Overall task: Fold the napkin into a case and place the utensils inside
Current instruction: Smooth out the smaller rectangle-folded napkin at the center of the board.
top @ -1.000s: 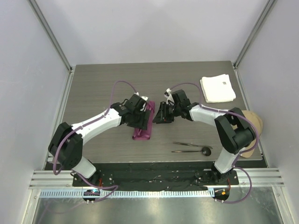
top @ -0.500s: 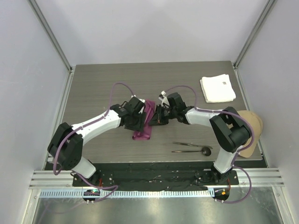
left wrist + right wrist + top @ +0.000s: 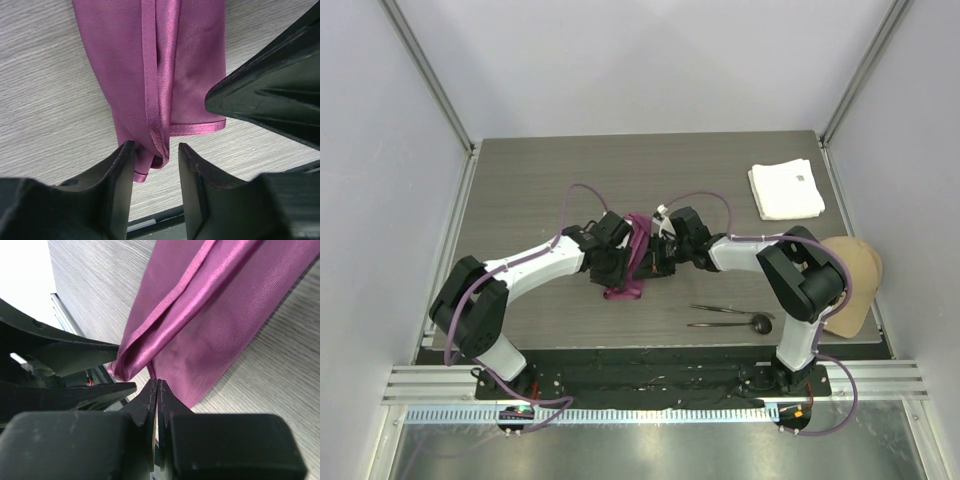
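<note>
The magenta-purple napkin point(image 3: 625, 290) lies folded into a long narrow strip in the middle of the table, with its far end bunched up between the two grippers. My left gripper point(image 3: 617, 265) point(image 3: 156, 150) stands open, and the strip's folded hem point(image 3: 159, 125) hangs loose in the gap between its fingers. My right gripper point(image 3: 655, 258) point(image 3: 157, 382) is shut, with nothing between its tips, which are at the napkin point(image 3: 210, 315). The utensils lie to the near right: a dark spoon point(image 3: 732, 323) and a thin dark piece point(image 3: 720, 309) beside it.
A folded white cloth point(image 3: 786, 189) lies at the back right. A tan cap point(image 3: 855, 280) sits at the table's right edge behind the right arm. Metal rails run along the near edge.
My right gripper has moved left onto the napkin and closed. The left gripper's jaws have narrowed around the fold. The napkin's far end has bunched up.
</note>
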### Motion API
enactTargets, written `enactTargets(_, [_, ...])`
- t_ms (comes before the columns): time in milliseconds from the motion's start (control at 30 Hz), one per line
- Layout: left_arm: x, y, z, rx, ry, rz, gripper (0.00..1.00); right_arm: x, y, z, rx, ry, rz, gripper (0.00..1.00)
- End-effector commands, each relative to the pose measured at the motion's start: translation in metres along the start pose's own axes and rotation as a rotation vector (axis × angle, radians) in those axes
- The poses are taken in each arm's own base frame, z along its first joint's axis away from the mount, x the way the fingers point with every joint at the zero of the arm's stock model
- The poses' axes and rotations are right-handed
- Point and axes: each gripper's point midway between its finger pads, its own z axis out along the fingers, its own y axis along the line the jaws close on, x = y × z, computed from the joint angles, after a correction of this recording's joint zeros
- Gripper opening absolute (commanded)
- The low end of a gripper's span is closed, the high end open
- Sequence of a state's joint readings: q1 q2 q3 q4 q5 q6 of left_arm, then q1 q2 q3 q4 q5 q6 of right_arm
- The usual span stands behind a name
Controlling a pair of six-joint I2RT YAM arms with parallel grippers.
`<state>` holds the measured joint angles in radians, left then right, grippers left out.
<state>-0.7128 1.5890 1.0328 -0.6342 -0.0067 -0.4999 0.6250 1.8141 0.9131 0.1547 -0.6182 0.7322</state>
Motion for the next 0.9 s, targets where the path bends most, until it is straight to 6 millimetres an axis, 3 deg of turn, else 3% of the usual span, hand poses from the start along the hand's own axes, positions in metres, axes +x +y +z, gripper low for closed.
enactTargets(0, [-0.004, 0.001, 0.001, -0.016, -0.022, -0.005, 0.39, 0.004, -0.003, 0.009, -0.001, -0.003, -0.022, 0.06])
enactTargets(400, [-0.007, 0.003, 0.001, -0.025, -0.031, -0.002, 0.15, 0.016, -0.013, 0.021, 0.028, 0.007, -0.021, 0.02])
enactTargets(467, [-0.008, 0.001, 0.001, -0.021, -0.038, -0.001, 0.01, 0.017, -0.016, 0.021, 0.038, 0.006, -0.017, 0.02])
enactTargets(600, [-0.015, -0.012, -0.004, 0.031, -0.053, -0.037, 0.00, 0.023, -0.027, 0.022, 0.072, 0.003, -0.008, 0.02])
enactTargets(700, [-0.019, -0.034, -0.006, 0.138, -0.057, -0.074, 0.00, 0.025, -0.034, 0.023, 0.091, -0.010, 0.010, 0.01])
enactTargets(867, [-0.012, -0.055, 0.009, 0.236, -0.021, -0.109, 0.00, 0.029, -0.041, 0.024, 0.099, -0.039, 0.060, 0.01])
